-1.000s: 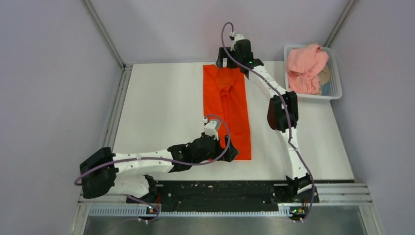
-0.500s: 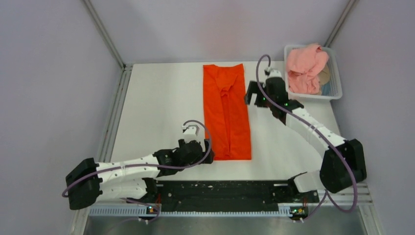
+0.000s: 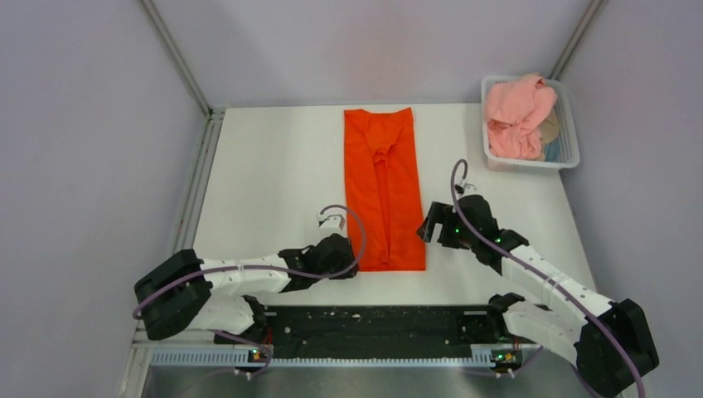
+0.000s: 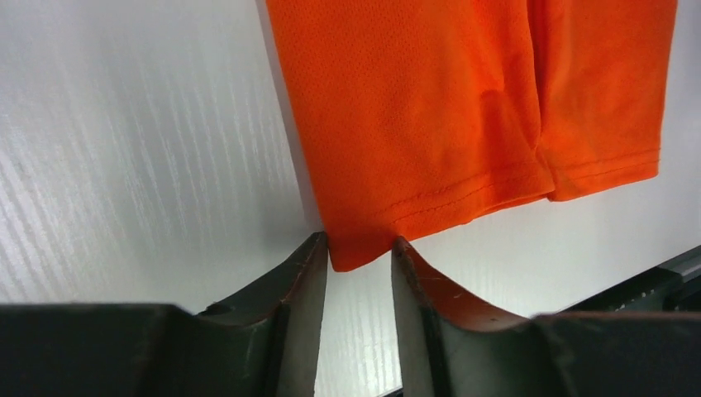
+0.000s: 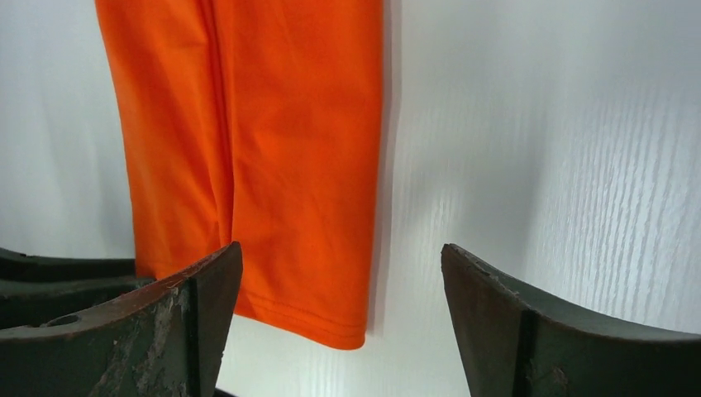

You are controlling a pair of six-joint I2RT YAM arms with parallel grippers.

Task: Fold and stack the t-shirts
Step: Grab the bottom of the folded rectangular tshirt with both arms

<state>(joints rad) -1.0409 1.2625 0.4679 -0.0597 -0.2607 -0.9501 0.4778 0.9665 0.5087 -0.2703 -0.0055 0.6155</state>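
Observation:
The orange-red t-shirt (image 3: pixel 383 191) lies flat on the white table, folded into a long narrow strip running from far to near. My left gripper (image 3: pixel 352 264) sits at its near-left corner. In the left wrist view that corner of the orange t-shirt (image 4: pixel 430 107) pokes between the tips of the left gripper (image 4: pixel 357 241), whose jaws stand narrow with a gap still showing. My right gripper (image 3: pixel 425 232) hovers wide open at the near-right corner, the orange t-shirt (image 5: pixel 289 149) lying between its fingers (image 5: pixel 340 252). The pink t-shirt (image 3: pixel 516 116) is bunched in the basket.
The white mesh basket (image 3: pixel 572 141) stands at the far right corner of the table, with tan and blue cloth under the pink one. The table (image 3: pixel 273 182) shows bare white surface on both sides of the strip. A black rail (image 3: pixel 373 319) runs along the near edge.
The right arm swung back from the shirt's far end to its near-right corner. The left gripper slid to the near-left corner and its jaws narrowed around it.

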